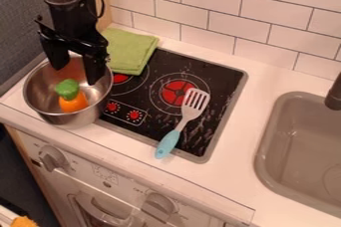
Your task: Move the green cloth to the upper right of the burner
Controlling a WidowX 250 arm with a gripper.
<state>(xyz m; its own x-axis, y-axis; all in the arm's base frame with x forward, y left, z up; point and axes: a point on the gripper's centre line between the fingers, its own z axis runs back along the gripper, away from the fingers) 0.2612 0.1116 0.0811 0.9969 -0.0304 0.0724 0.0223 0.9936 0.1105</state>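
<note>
One tool (77,67): open above the pot (75,120), presumably ready to grip.
Cloth (130,52): folded across the upper-left corner of the burner (223,77), its edge likely graspable.

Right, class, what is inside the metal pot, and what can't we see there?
An orange piece and a green piece lie in the pot. The open gripper hangs over it, hiding part of its far wall; the pieces' undersides are hidden too.

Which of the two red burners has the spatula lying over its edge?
The burner nearer the sink: the spatula overlaps its ring. The other burner, beside the pot, has none.
</note>
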